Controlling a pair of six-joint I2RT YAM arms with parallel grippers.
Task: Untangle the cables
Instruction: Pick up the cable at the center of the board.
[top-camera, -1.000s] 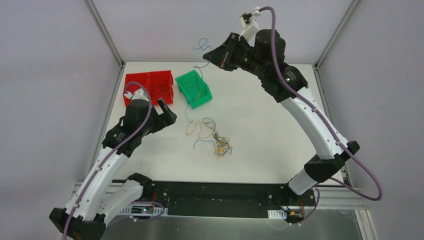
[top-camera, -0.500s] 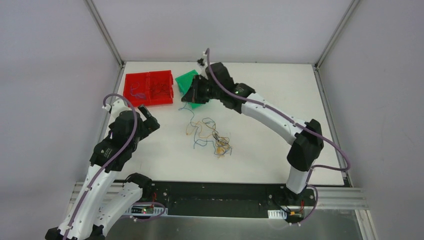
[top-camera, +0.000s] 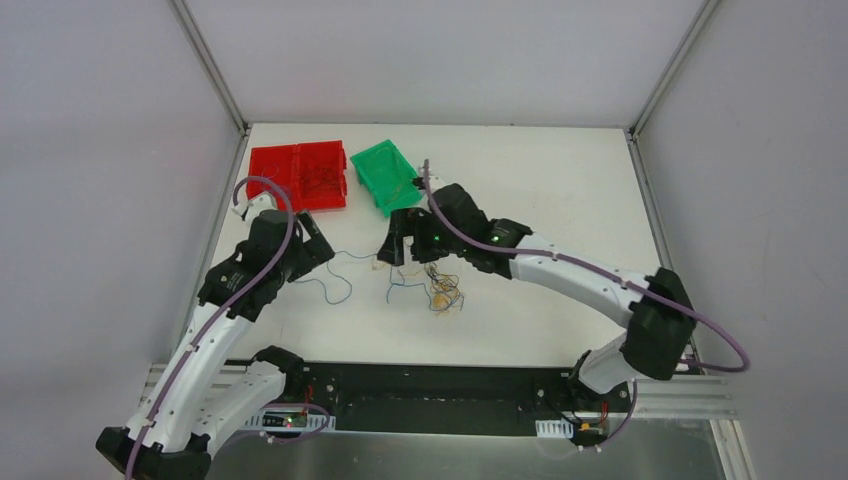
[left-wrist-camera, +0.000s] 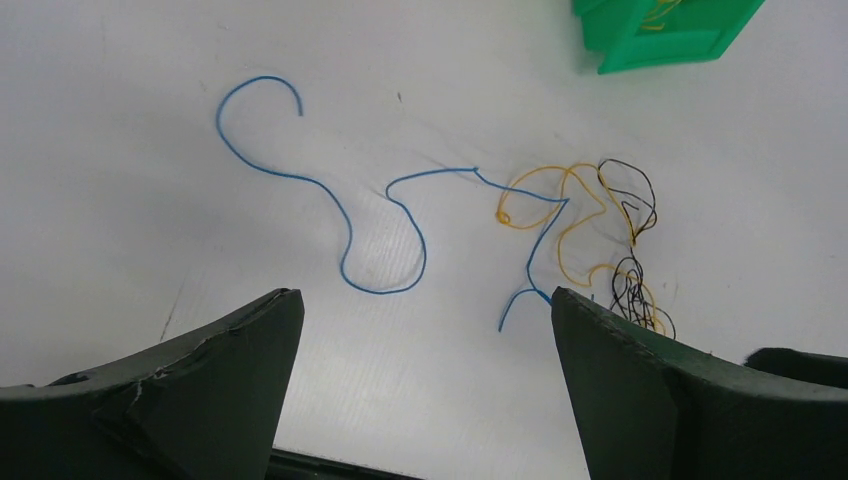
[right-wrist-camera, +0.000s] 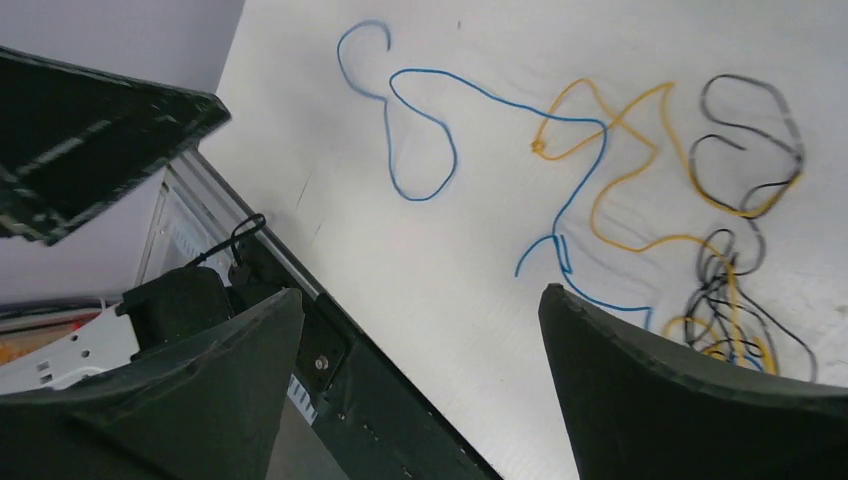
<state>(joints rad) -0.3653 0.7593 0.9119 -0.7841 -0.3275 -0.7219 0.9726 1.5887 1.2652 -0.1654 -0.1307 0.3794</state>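
White table: both arms bent low over cables; left claw spread wide, right claw likewise, both empty.

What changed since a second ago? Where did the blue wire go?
The right gripper came down from high at the far edge, opened and let go of the thin blue wire, which now lies stretched out beside the tangled clump of wires. The left gripper shifted slightly, staying open. The red plastic tray and green plastic bin stayed put.
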